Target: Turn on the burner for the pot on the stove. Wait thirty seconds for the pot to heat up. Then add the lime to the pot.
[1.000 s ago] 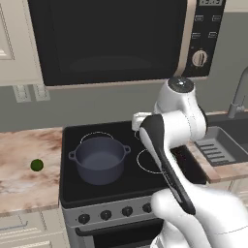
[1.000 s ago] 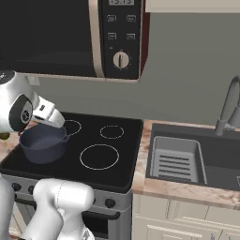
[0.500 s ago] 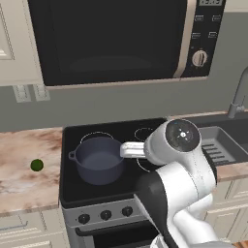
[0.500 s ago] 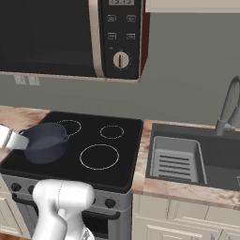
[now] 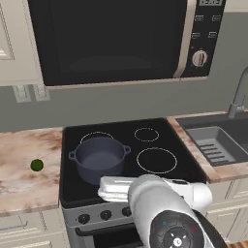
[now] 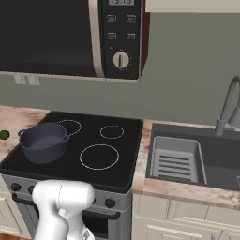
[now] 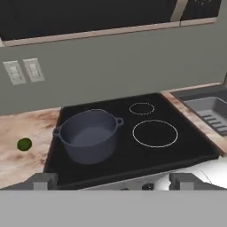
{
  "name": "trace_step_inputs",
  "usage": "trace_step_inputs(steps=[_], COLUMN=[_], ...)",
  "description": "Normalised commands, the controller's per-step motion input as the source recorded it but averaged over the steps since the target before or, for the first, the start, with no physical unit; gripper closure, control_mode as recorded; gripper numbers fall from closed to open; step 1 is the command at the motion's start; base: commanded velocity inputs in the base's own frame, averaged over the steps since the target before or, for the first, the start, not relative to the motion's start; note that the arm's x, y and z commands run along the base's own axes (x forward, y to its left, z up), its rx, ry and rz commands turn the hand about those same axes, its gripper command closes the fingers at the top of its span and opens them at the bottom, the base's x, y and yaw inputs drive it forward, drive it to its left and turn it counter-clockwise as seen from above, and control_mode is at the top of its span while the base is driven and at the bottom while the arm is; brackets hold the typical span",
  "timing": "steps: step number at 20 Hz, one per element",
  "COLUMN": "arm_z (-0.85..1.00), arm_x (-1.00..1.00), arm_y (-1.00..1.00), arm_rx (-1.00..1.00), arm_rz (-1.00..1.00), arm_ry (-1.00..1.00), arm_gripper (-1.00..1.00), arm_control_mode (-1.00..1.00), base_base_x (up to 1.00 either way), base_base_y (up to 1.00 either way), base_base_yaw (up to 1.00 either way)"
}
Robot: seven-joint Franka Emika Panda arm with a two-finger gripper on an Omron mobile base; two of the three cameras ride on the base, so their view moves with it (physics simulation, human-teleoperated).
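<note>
Pot [image 5: 99,160]: dark grey-blue, two loop handles, no lid, upright on the stove [image 5: 164,140]. It sits over the ring at the front left of the cooktop, at about 9 o'clock from the cooktop centre. Interior bare; nothing in it as seen from the hand view [image 7: 88,136].

Sink basin [image 6: 176,159]: set into the counter at 3 o'clock of the stove; ribbed grey insert on its floor, no loose items visible. Faucet [image 6: 228,110] rises behind it at the right.

Surface and room, large to small:
- Microwave [image 5: 111,38], black, hung above the stove, dial at its right panel.
- Stove: black glass, thin white rings, steel front with a row of black knobs [image 5: 105,215].
- Marble-pattern counter [image 5: 24,169] to the left of the stove.
- Two wall outlets [image 7: 24,71] on the grey backsplash, above the left counter.
- Lime [image 5: 37,165]: on the left counter, at 9 o'clock of the pot, well apart from it, not touching the stove.

Gripper [image 7: 113,181]: fingers spread wide, nothing between them, low at the stove's front edge.
</note>
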Motion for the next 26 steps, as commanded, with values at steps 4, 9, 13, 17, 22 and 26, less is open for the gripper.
trace_step_inputs(steps=[4, 9, 13, 17, 22, 26], arm_z=[-0.02, -0.46, -0.29, -0.27, -0.08, -0.09], arm_x=[-1.0, -0.87, -0.18, 0.0, -0.02, -0.07], arm_y=[0.02, 0.0, 0.01, 0.0, 0.0, 0.0], arm_rx=[0.0, 0.04, -0.02, -0.05, -0.01, -0.01], arm_rz=[0.07, 0.02, 0.03, 0.02, 0.0, 0.0], arm_ry=[-0.29, -0.07, 0.0, 0.02, 0.0, 0.0], arm_gripper=[-1.0, -1.0, -1.0, -1.0, -1.0, -1.0], arm_control_mode=[-1.0, -1.0, -1.0, -1.0, -1.0, -1.0], base_base_x=[0.0, 0.0, 0.0, 0.0, 0.0, 0.0], base_base_y=[0.0, 0.0, 0.0, 0.0, 0.0, 0.0], base_base_yaw=[0.0, 0.0, 0.0, 0.0, 0.0, 0.0])
